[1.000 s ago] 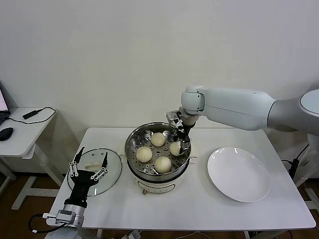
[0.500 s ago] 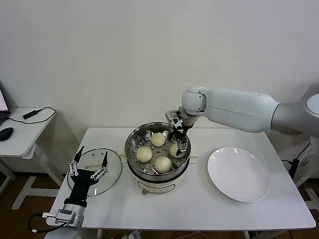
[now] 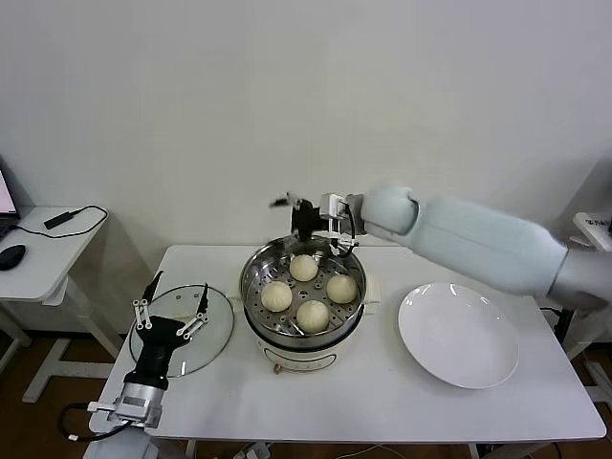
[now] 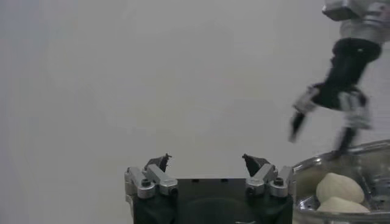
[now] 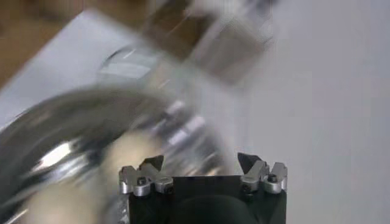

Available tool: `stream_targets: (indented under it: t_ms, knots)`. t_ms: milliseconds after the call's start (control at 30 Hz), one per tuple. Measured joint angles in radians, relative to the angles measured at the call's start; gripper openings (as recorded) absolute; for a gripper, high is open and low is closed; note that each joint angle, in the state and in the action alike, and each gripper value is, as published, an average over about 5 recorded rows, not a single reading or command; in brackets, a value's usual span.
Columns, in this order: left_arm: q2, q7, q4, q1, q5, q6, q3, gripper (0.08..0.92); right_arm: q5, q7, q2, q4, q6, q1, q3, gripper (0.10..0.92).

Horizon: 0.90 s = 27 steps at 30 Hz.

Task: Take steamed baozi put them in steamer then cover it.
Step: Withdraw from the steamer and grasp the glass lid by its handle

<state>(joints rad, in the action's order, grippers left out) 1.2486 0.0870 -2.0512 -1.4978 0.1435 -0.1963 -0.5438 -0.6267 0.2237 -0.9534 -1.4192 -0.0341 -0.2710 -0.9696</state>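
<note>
The steel steamer stands mid-table on its white base. Four cream baozi lie on its perforated tray: back, left, right, front. My right gripper is open and empty, blurred with motion, just above the steamer's back rim; its wrist view shows the blurred steamer below. My left gripper is open and empty above the clear glass lid at the table's left. In the left wrist view my left gripper faces the bare wall, with the steamer rim and two baozi at the lower right.
A flat white plate lies bare to the right of the steamer. A white side table with a mouse and a cable stands at the far left. The wall is close behind the table.
My right gripper has let go of the right-hand baozi, risen out of the steamer and swung back and to the left. The left arm has barely shifted.
</note>
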Motion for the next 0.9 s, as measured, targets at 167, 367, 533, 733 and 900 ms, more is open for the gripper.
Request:
stream_targets:
  t_ms: [167, 367, 533, 733, 900]
  knots:
    - [-0.015, 0.014, 0.022, 0.018, 0.105, -0.006, 0.014, 0.823, 0.043, -0.240, 0.058, -0.060, -0.094, 0.227, 0.244, 0.823]
    - [-0.048, 0.026, 0.084, 0.037, 0.274, -0.009, 0.017, 0.823, 0.107, -0.381, 0.083, -0.126, -0.189, 0.538, 0.556, 0.823]
    - [-0.074, 0.033, 0.149, 0.038, 0.450, -0.016, 0.007, 0.823, 0.149, -0.426, 0.068, -0.169, -0.256, 0.791, 0.796, 0.823]
    - [-0.097, 0.032, 0.226, 0.037, 0.664, -0.015, -0.002, 0.823, 0.182, -0.442, 0.019, -0.210, -0.324, 1.047, 1.035, 0.823]
    - [-0.107, 0.027, 0.292, 0.048, 0.822, 0.001, -0.001, 0.823, 0.203, -0.439, -0.026, -0.228, -0.368, 1.213, 1.188, 0.823]
